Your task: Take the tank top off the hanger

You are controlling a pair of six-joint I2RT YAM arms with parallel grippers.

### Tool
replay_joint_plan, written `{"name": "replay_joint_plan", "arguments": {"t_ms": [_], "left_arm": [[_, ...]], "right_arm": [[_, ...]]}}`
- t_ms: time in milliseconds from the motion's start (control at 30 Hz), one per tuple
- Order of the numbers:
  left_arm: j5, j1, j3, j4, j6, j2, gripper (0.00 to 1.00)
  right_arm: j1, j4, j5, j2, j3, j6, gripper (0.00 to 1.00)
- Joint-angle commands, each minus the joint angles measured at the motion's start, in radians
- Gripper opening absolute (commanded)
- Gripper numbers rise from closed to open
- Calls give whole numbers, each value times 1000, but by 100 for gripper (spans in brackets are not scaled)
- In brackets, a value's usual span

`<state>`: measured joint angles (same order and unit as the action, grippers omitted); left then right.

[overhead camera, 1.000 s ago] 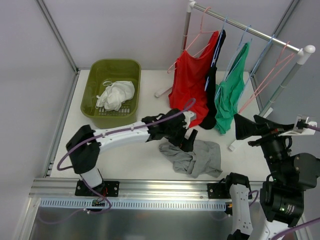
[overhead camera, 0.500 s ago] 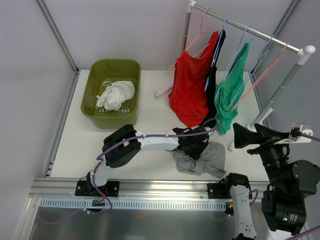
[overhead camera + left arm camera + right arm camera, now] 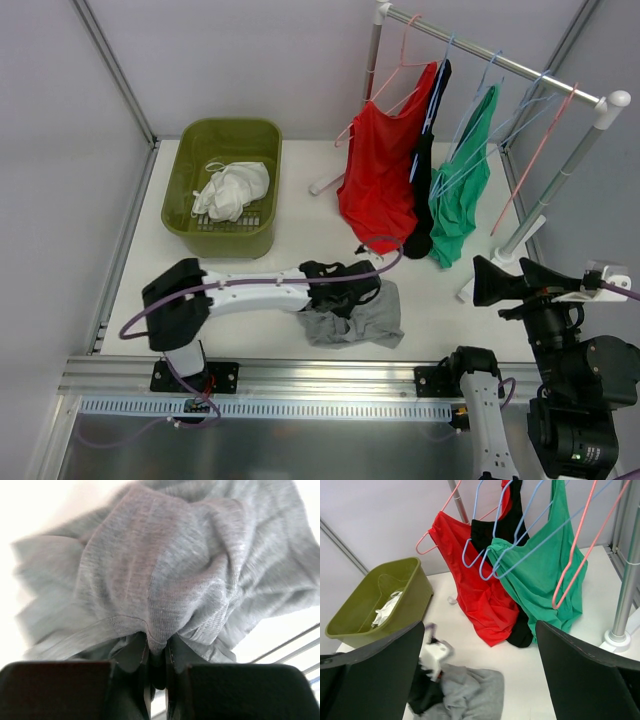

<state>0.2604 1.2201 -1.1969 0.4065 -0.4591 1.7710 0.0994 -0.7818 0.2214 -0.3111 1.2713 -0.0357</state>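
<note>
Left end effector is clamped on a fold of the grey tank top, which lies crumpled on the tabletop near the front edge, below the rack and off any hanger. Right end effector has its fingers wide apart, holding nothing, just right of the rack's foot. Red top, black top and green top hang on the rack; a pink hanger looks bare, though it is hard to be sure. Removal looks done. Next is probably to lift the top and take it left of the rack to the basket.

No text, label, brand, number or sign was legible on the basket, the rack or any clothing pictured.
</note>
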Motion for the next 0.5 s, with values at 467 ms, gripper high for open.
{"name": "replay_joint_plan", "arguments": {"t_ms": [467], "left_arm": [[162, -393, -584, 255, 212, -437, 0]], "right_arm": [[-15, -5, -59, -16, 60, 28, 99]]}}
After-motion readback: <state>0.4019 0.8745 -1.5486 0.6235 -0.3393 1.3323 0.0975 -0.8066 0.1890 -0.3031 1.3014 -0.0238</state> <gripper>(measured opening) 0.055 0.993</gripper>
